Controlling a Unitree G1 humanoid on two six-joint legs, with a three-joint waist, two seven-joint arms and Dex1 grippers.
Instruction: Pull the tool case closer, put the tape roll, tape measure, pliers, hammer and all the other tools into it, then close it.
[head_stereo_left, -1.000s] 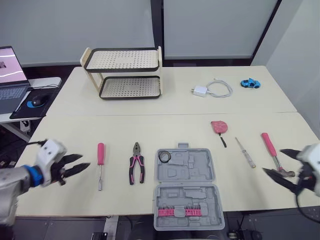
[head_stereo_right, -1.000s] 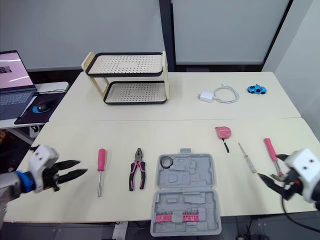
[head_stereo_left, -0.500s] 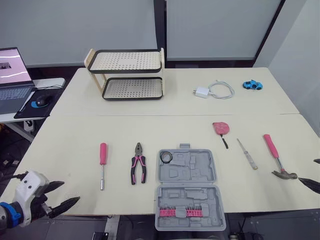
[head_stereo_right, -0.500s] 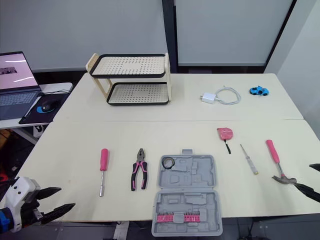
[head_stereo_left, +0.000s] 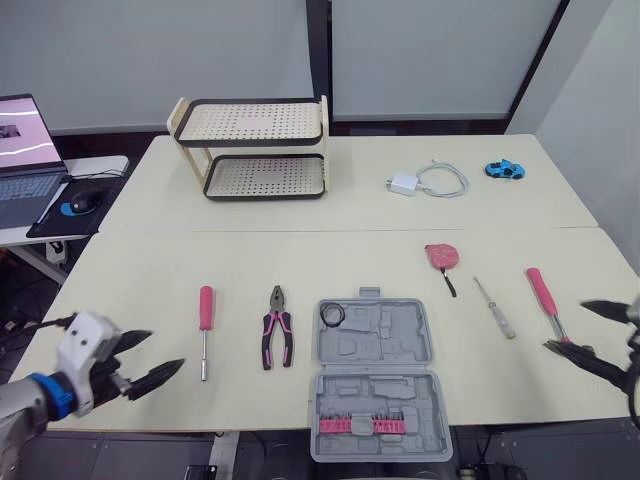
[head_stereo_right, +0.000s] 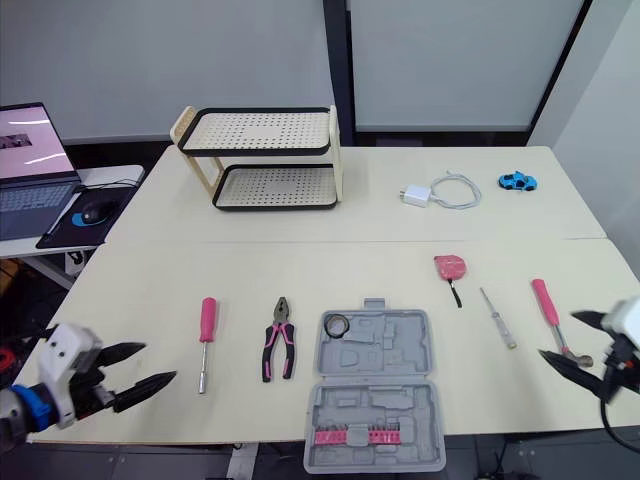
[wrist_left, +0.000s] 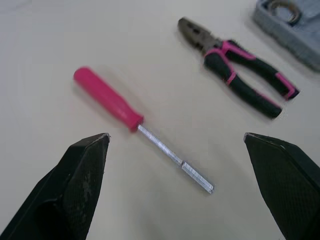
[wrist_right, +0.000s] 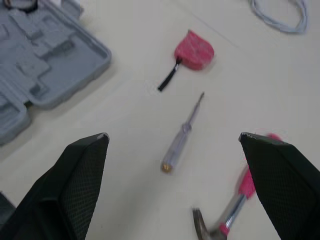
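Centrally, grey tool case (head_stereo_left: 378, 392) open flat, pink bits (head_stereo_left: 360, 426) inside.

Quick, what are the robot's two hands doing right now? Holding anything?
Left gripper: open, holding nothing.
Right gripper: open, holding nothing.

No word, number or brand mark can be read anywhere: the tool case (head_stereo_left: 378, 375) bears no legible label, and the laptop screen (head_stereo_left: 20, 125) (upper left of the frame) offers a pink picture, nothing readable.
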